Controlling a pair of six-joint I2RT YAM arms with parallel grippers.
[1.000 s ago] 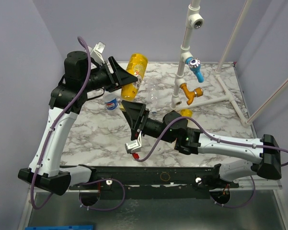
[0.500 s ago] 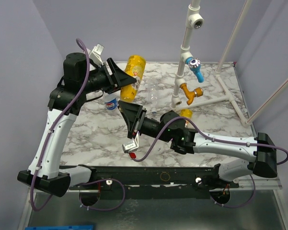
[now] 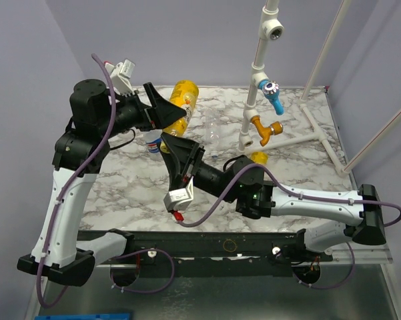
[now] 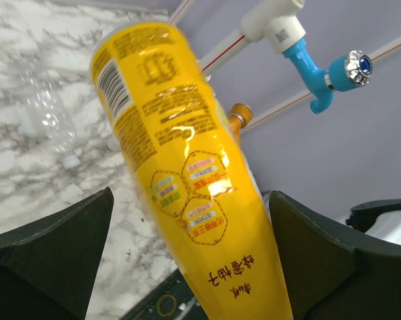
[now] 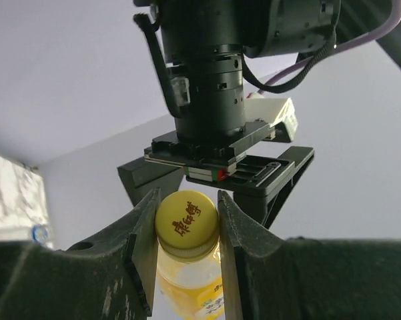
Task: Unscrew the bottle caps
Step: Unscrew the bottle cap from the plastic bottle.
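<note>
Right wrist, bottle (image 5: 187, 287) filled yellow-orange, cap (image 5: 185, 223) on

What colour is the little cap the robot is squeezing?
The cap is yellow with red writing, clearest in the right wrist view.

One bottle (image 3: 185, 93) hangs tilted above the rear left of the worktop (image 3: 307, 167), between my two arms. My left jaws reach in from the left and stand to either side of its body, apart from it. My right jaws come from the front and press on its cap (image 5: 185, 223) from both sides, at the bottle's near end. Below my left arm a smaller bottle (image 3: 153, 142) sits on the worktop. Right of the raised bottle a third bottle (image 3: 213, 130) lies flat. Further right rises a pipe stand (image 3: 251, 93). Just before its foot a fourth bottle (image 3: 257, 157) shows behind my right arm.
</note>
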